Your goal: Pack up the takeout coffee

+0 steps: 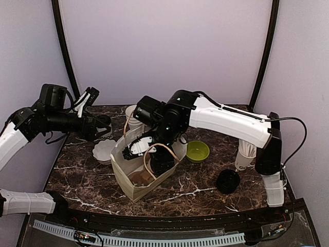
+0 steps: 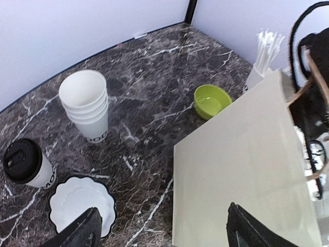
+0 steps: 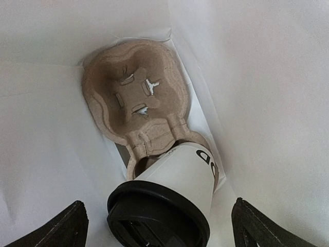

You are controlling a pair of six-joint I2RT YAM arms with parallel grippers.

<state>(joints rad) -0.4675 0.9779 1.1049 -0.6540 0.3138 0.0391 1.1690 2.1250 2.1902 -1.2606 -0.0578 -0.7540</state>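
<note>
Inside the paper bag (image 1: 128,180) at the front of the marble table (image 2: 154,67), the right gripper (image 3: 159,216) hangs with fingers spread wide on either side of a lidded coffee cup (image 3: 180,170), which leans in the far pocket of a pulp carrier (image 3: 136,98). Left of the bag, the left gripper (image 2: 163,216) hovers with jaws apart and empty; past it lie a scalloped white plate (image 2: 82,203), a second lidded cup (image 2: 25,164), a stack of lidless cups (image 2: 85,105) and a lime-green bowl (image 2: 212,100)
</note>
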